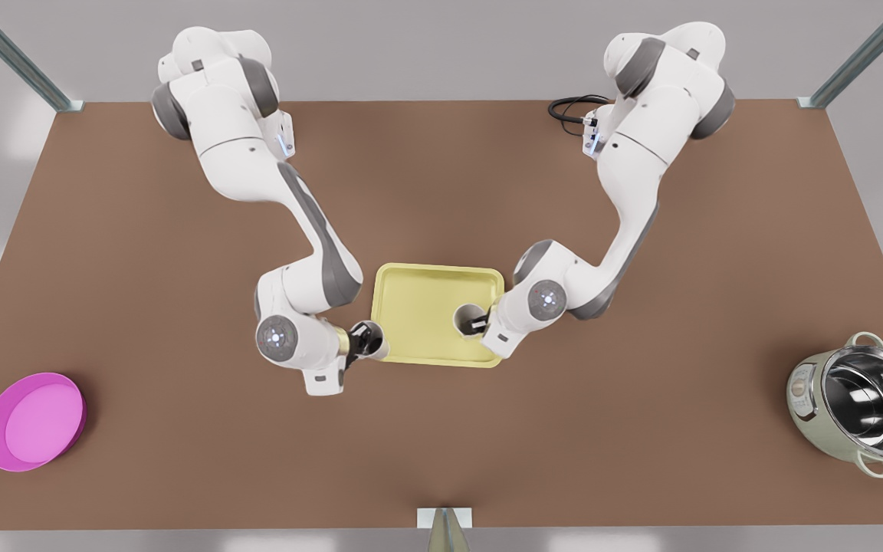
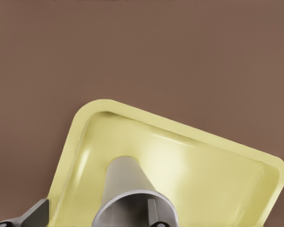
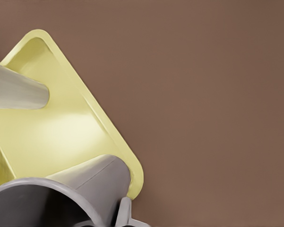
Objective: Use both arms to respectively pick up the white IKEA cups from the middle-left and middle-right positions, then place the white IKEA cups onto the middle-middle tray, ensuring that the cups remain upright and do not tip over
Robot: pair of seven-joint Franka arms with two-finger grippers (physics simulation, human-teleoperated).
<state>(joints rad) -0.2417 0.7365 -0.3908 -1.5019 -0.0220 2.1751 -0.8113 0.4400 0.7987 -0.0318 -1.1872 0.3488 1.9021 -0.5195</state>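
You're placing: left gripper clenching a cup over the tray, right gripper clenching its cup at the tray edge. Next, lower level.

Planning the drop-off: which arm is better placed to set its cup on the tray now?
The left gripper: its cup is over the tray floor. The right gripper's cup hangs at the tray's rim.

Simulated lab bench: bare brown table inside metal frame posts, grey blank walls.
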